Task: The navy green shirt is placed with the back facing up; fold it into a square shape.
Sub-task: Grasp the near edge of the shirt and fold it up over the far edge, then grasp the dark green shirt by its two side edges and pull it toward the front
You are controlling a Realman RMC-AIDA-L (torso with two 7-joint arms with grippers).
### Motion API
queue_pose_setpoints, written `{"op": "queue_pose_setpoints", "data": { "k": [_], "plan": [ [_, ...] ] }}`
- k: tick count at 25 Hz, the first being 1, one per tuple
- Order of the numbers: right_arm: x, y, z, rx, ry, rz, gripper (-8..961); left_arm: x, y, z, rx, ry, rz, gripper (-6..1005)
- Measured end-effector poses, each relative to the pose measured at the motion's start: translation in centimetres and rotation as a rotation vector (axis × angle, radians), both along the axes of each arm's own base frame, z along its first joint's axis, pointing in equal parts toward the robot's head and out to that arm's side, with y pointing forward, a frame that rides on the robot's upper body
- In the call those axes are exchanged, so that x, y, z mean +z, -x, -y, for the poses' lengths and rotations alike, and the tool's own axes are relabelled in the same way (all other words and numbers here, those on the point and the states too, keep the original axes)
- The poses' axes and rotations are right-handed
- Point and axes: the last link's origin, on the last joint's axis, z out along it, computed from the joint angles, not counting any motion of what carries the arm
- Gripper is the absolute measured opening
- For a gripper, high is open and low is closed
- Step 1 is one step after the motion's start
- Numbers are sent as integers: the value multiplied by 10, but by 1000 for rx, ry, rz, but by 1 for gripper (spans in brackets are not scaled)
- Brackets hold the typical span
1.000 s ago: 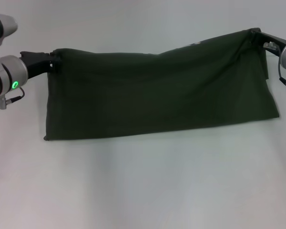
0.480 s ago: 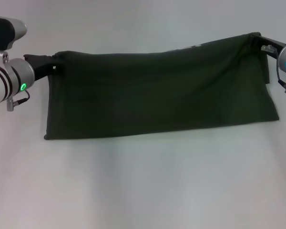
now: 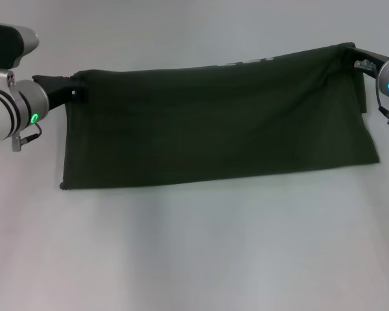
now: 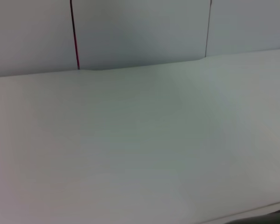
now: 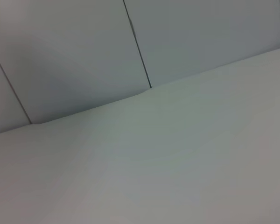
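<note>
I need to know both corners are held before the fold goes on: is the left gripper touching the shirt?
Touching. The head view shows the left gripper pinching the navy green shirt at its upper corner.

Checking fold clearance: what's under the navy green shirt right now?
Only the pale table shows below the navy green shirt, which the left gripper and right gripper hold by its top corners. Whatever lies beneath the cloth is covered.

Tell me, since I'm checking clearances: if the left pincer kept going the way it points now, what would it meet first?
Likely nothing new: the left pincer points toward the robot's right and already grips the navy green shirt at its corner, so the cloth lies first in line. The right pincer holds the opposite corner farther along; depth is unclear.
</note>
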Motion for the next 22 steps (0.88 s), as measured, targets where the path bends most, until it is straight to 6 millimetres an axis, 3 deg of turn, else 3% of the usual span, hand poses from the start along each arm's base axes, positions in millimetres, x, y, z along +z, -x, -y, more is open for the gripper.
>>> {"op": "queue_pose_setpoints", "data": {
  "k": [15,18,22],
  "plan": [
    [3,0,-1,-1,-6,0,126,-1,0,-1,29,-26,39,40],
    [4,0,-2,-3,-8,-1,127,-1,2,-1,41,-37,50,163],
    [5,-1,-2,-4,-10,-1,395,0,3,-2,48,-48,54,324]
  ]
}}
